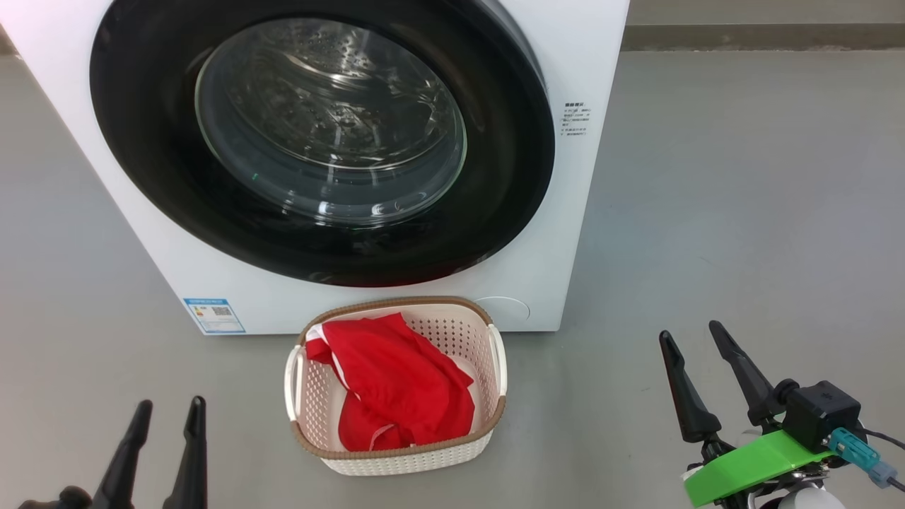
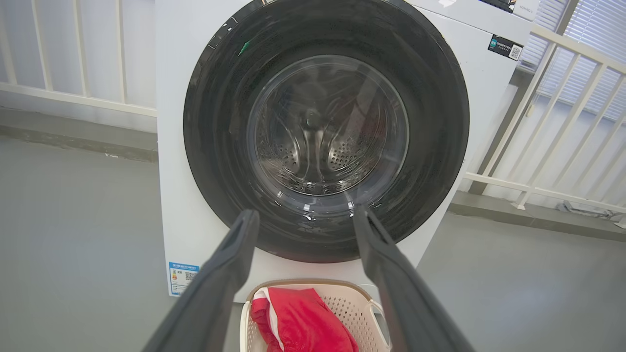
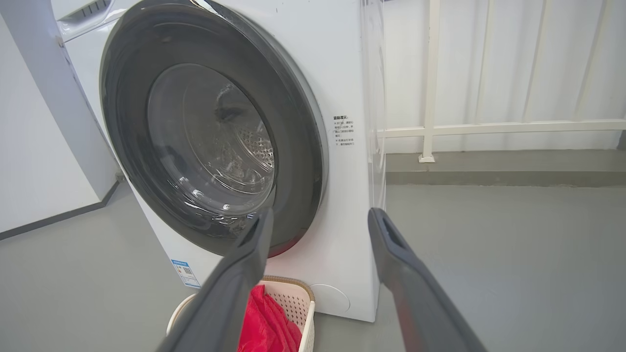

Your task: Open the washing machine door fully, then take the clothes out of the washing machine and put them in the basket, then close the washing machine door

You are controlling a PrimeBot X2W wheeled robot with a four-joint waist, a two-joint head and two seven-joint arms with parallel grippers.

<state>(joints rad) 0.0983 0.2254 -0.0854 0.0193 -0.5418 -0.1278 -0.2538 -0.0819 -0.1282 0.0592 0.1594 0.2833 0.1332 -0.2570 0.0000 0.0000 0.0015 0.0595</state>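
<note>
- The washing machine door (image 1: 509, 177) looks shut, its black rim lying against the front of the white washing machine (image 1: 587, 63).
- The basket (image 1: 500, 353) stands on the grey floor (image 1: 707, 212) just in front of the machine, below the door.
- Red clothes (image 1: 396, 375) with white trim lie heaped inside the basket.
- The left gripper (image 1: 168, 413) hovers to the basket's left, fingers spread and empty.
- The right gripper (image 1: 690, 334) hovers to its right, fingers parted, holding nothing.
</note>
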